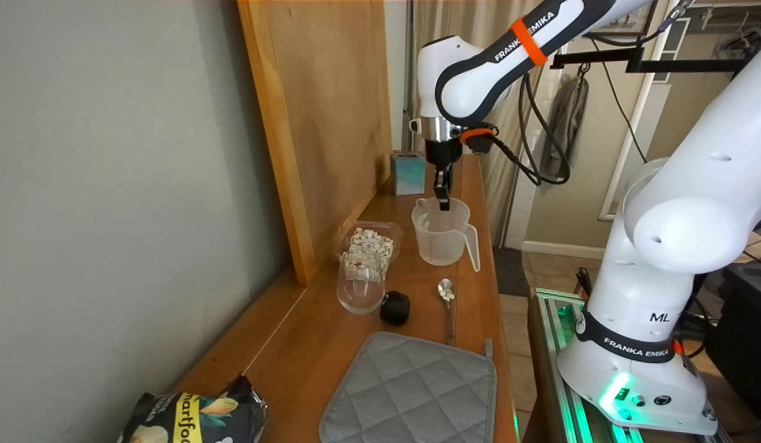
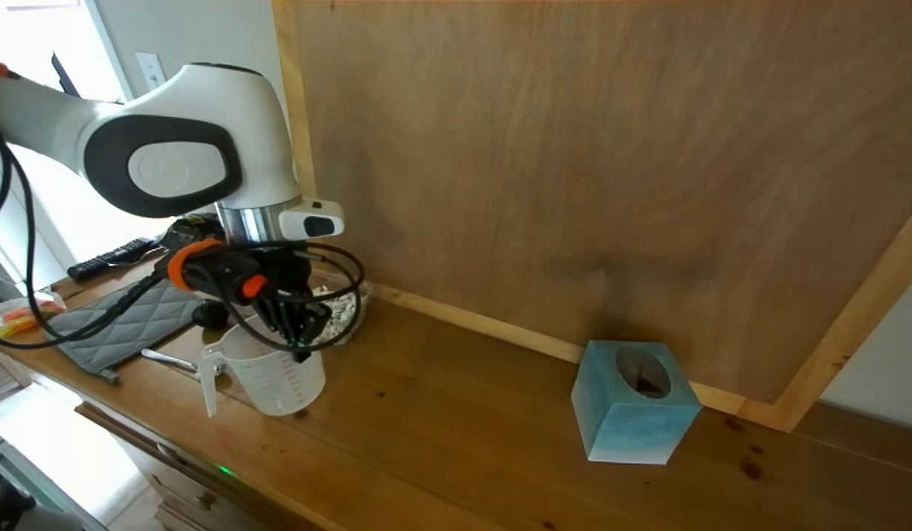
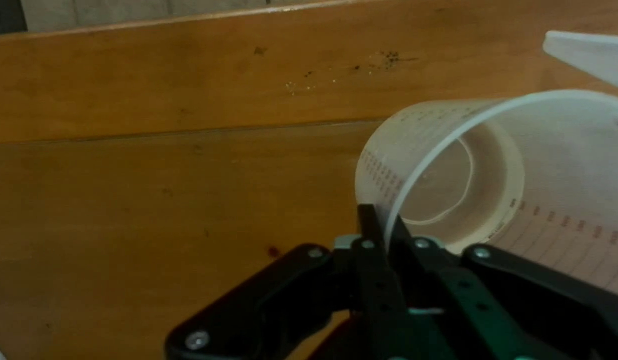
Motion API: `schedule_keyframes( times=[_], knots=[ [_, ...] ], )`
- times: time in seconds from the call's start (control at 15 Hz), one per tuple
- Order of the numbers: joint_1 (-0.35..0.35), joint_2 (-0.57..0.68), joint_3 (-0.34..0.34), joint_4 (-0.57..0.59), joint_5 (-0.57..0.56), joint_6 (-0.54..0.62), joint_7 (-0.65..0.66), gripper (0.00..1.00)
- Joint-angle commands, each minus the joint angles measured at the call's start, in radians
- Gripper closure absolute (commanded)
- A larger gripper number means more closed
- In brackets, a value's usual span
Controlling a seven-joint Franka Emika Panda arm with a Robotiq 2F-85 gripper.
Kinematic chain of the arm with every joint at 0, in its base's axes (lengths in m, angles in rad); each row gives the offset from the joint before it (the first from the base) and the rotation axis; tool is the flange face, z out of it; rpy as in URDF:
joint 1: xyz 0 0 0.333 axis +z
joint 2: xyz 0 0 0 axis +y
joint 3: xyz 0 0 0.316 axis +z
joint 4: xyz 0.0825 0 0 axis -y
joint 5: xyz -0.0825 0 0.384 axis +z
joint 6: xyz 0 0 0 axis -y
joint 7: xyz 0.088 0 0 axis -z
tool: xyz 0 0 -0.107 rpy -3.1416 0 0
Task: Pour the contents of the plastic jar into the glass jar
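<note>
Your gripper [image 3: 385,224] pinches the translucent measuring jug [image 1: 438,245] by its rim! Your stemless glass [image 1: 360,296] stands apart from it.

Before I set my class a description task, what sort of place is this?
Probably a home, perhaps its kitchen: a pot holder and tissue box rest on a counter, and a curtain hangs nearby.

Arm [image 1: 681,234] reaching out, bent; pincer [image 3: 383,222] pointing down, clamped nearly closed.
</note>
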Motion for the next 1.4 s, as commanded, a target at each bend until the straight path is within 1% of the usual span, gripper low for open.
schedule_keyframes(
  times=[0.0,0.2,0.27,0.33,0.53,0.6,0.67,0.93,1.33],
  knots=[
    [0.032,0.024,-0.039,0.035,0.026,0.013,-0.105,0.99],
    [0.05,0.032,-0.057,0.056,0.043,0.001,-0.178,0.99],
    [0.032,0.005,-0.041,0.018,0.01,0.004,-0.12,0.99],
    [0.033,0.006,-0.043,0.02,0.01,0.004,-0.124,0.95],
    [0.033,0.006,-0.043,0.019,0.01,0.003,-0.123,0.95],
    [0.033,0.007,-0.043,0.019,0.01,0.003,-0.123,0.99],
    [0.041,0.004,-0.048,0.015,0.02,0.011,-0.145,0.99],
    [0.049,-0.019,-0.031,0.019,-0.011,0.025,-0.159,0.99],
    [0.084,-0.035,-0.053,0.023,0.024,0.048,-0.264,0.99]
  ],
)
